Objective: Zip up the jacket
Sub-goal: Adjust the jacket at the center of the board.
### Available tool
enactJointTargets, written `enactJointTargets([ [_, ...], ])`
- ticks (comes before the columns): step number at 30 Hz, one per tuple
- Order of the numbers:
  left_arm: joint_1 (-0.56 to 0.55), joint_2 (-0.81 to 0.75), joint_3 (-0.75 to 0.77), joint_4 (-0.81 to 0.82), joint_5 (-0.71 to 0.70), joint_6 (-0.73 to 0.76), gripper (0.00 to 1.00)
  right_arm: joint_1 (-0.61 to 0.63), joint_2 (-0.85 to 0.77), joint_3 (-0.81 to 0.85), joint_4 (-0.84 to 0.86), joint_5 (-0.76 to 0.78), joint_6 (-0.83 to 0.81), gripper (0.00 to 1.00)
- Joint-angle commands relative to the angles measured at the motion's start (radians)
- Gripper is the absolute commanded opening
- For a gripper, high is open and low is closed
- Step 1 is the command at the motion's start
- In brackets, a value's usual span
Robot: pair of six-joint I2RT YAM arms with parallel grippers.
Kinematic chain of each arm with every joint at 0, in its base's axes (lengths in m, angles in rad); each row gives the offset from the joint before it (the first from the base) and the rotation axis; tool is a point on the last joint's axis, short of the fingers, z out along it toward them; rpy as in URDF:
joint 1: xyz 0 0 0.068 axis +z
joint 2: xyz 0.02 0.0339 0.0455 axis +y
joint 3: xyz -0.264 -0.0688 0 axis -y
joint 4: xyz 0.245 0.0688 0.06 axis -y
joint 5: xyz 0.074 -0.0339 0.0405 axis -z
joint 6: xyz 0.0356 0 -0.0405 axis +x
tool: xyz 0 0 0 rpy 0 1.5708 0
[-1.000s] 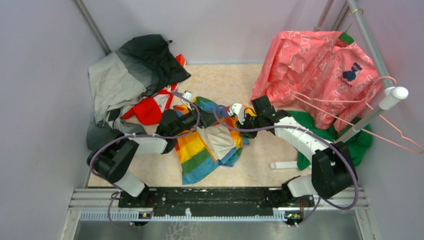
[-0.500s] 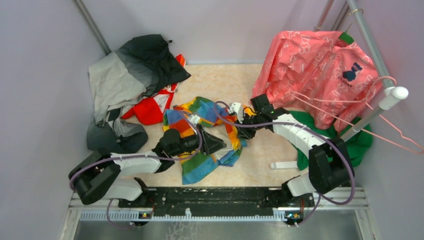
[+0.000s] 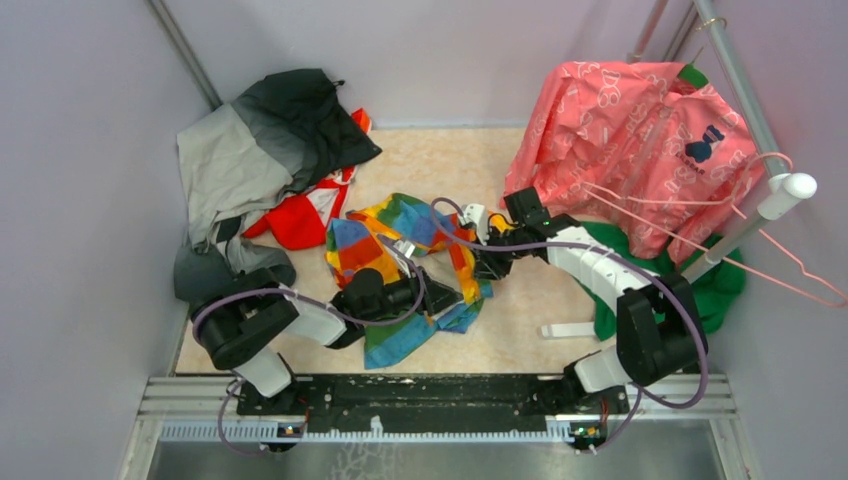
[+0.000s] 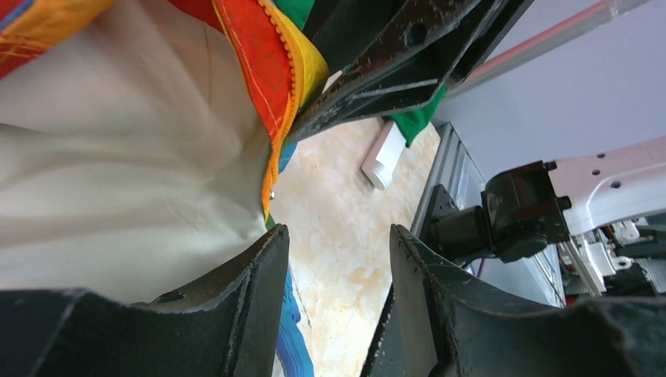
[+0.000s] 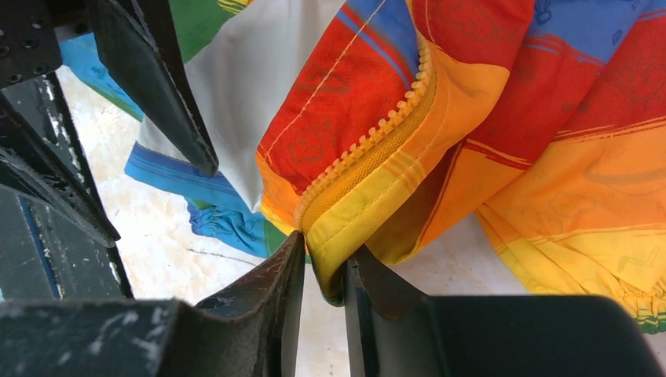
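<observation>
Two grippers, one jacket | left gripper [image 4: 338, 236]: jaws wide, nothing between, beside the pale lining [image 4: 118, 157] | jacket [image 3: 395, 230]: crumpled mid table [image 3: 520, 310], unzipped | right gripper [image 5: 323, 255]: narrow, pinching the yellow hem [image 5: 345, 220] below the zipper [image 5: 377, 129] | advice: keep hem taut, locate slider first | writing: none legible
</observation>
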Motion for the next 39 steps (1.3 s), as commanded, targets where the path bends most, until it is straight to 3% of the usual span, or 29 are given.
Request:
enactJointTargets([
  [1,0.002,0.037,0.016,0.083,-0.058,0.026,0.56,-0.011,0.027,0.045,0.016,0.036,0.022,0.27],
  [12,0.021,0.064,0.059,0.028,-0.054,0.051,0.57,-0.035,0.032,0.05,-0.023,-0.004,-0.016,0.38],
  [19,0.043,0.089,0.096,0.015,-0.048,0.086,0.62,-0.035,-0.003,0.045,-0.012,-0.057,-0.03,0.15],
  [25,0.11,0.142,0.1,0.139,0.031,0.008,0.7,-0.035,-0.059,0.014,0.019,-0.063,-0.056,0.12],
  [32,0.134,0.198,0.151,0.251,0.137,-0.032,0.71,-0.035,-0.055,0.012,0.009,-0.073,-0.075,0.11],
  [39,0.143,0.226,0.23,0.196,0.188,-0.042,0.69,-0.034,-0.063,0.021,-0.012,-0.12,-0.089,0.11],
])
